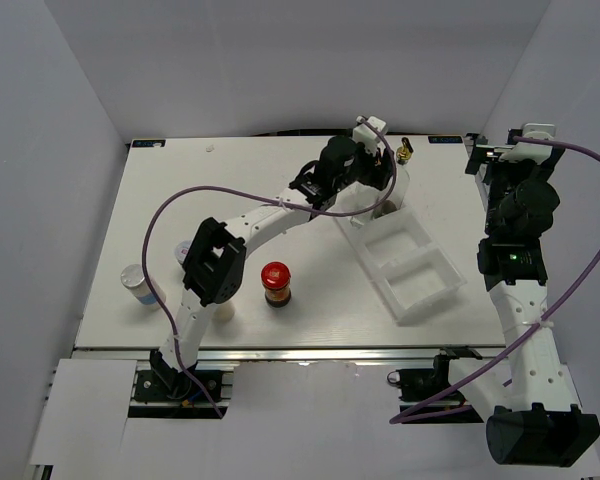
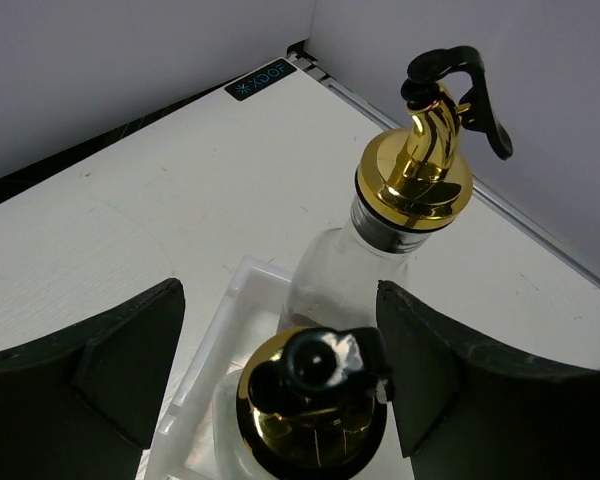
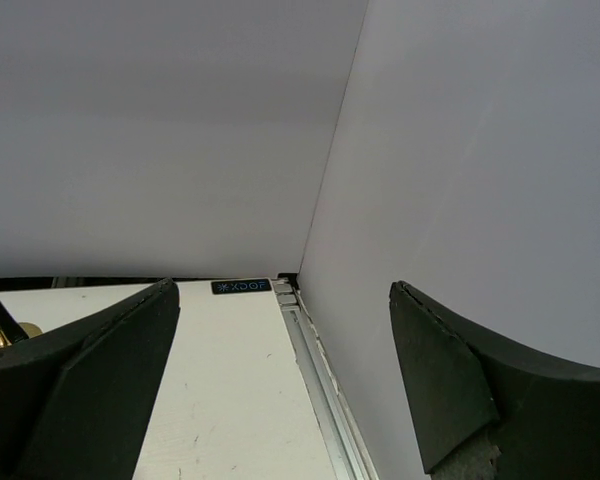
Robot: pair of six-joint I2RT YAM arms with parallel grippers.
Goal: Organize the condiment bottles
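My left gripper (image 1: pixel 380 168) (image 2: pixel 278 305) is open at the far end of the white tray (image 1: pixel 420 285) (image 2: pixel 225 305). Its fingers (image 2: pixel 110 360) stand on either side of a clear cruet's gold pourer (image 2: pixel 315 420), with gaps on both sides. That cruet stands upright in the tray's end compartment. A second cruet (image 1: pixel 407 152) (image 2: pixel 412 180) stands just beyond it; whether it is inside the tray I cannot tell. The red-lidded brown jar (image 1: pixel 276 284) and the white-lidded labelled jar (image 1: pixel 139 285) stand on the table. The silver-lidded shaker (image 1: pixel 184 250) is partly hidden by the left arm. My right gripper (image 1: pixel 500 165) (image 3: pixel 280 400) is open and holds nothing.
The tray lies diagonally at the right of the middle, with its near compartments bare. White walls enclose the table at the back and on both sides. The right gripper faces the far right corner (image 3: pixel 290 285). A purple cable (image 1: pixel 180 200) loops over the left arm.
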